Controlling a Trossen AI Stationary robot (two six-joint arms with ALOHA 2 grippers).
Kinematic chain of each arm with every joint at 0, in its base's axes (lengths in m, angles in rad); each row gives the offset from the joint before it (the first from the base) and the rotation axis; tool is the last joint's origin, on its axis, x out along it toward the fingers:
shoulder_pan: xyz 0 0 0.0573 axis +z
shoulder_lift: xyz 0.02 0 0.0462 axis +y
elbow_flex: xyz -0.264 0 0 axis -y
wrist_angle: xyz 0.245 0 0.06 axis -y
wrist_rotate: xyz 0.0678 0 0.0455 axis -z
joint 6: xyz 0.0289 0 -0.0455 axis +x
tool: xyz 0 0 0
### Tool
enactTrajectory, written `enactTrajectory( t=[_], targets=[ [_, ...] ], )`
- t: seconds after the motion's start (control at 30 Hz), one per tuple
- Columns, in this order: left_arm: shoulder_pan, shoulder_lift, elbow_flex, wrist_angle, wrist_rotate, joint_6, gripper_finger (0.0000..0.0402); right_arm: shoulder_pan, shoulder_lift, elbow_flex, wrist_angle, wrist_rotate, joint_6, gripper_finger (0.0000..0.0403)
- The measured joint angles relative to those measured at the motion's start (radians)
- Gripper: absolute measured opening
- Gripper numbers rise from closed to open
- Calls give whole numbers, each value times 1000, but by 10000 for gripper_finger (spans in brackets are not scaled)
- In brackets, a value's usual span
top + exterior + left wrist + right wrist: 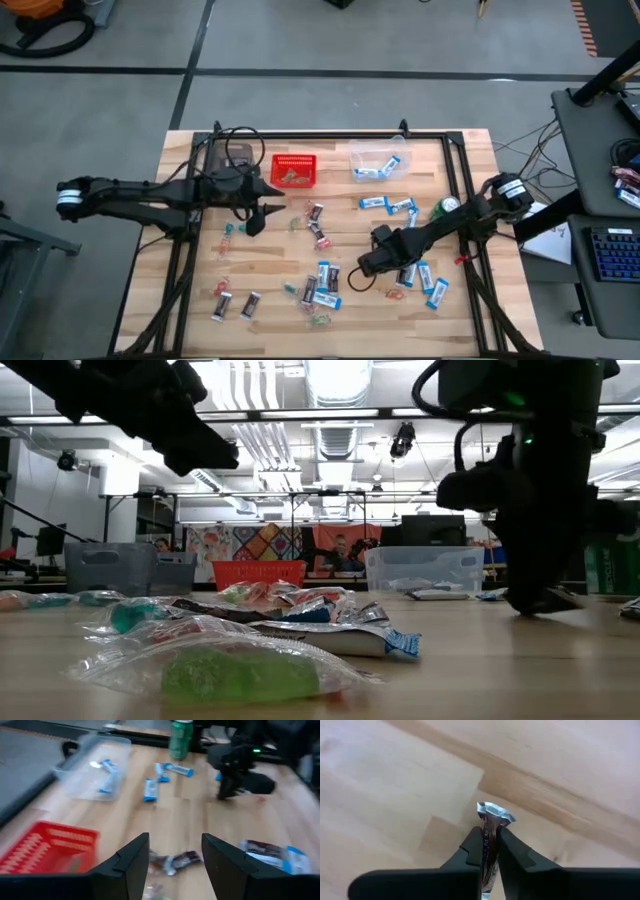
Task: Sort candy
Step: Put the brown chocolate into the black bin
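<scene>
Candy lies scattered over the wooden table: blue-and-white packets (pixel 375 203), dark brown mini bars (pixel 250 305) and small twist-wrapped pieces (pixel 228 232). My left gripper (pixel 268 212) (pixel 175 850) hovers open over the table's left middle, near the red basket (pixel 294 170); a brown bar (pixel 176 861) lies beyond its fingers. My right gripper (pixel 362 272) (pixel 490 832) is low over the table's right middle, shut on a dark brown mini bar (pixel 490 827). The low view shows it down near the tabletop (pixel 530 600). My right gripper pinches the dark brown mini bar between its two fingers, coming from above and pointing down at the table. The bar stands edge-on in the gap, and its crimped silver end (pixel 495 814) sticks out past the fingertips toward the wood. Whether it is lifted clear, I cannot tell.
A clear plastic bin (pixel 378 160) holding blue-and-white packets stands by the far edge, right of the red basket. A green can (pixel 447 207) stands near the right arm. A black frame (pixel 455 180) borders the table. Scattered candy lies between the two grippers.
</scene>
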Motion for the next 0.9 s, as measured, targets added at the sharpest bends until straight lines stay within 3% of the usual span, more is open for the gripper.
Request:
enactTrajectory(
  t=[0.17,0.37,0.53,0.67,0.8,0.9],
  targets=[
    [-33,36,-105,312,112,-75,164,-6,-99,1,119,80,-249,23],
    [-121,161,-165,706,117,-109,164,-63,-124,-56,631,119,-760,23],
    [-186,282,-164,952,118,-106,164,-128,-104,-113,1073,-95,-1208,23],
    [-235,375,-129,1070,113,-133,164,-168,-98,-162,1275,-319,-1343,23],
    [-290,477,-59,1058,72,-146,164,-189,-98,-201,1354,-354,-1442,23],
    [-313,560,0,1062,43,-139,164,-203,-98,-213,1424,-453,-1496,23]
  ],
)
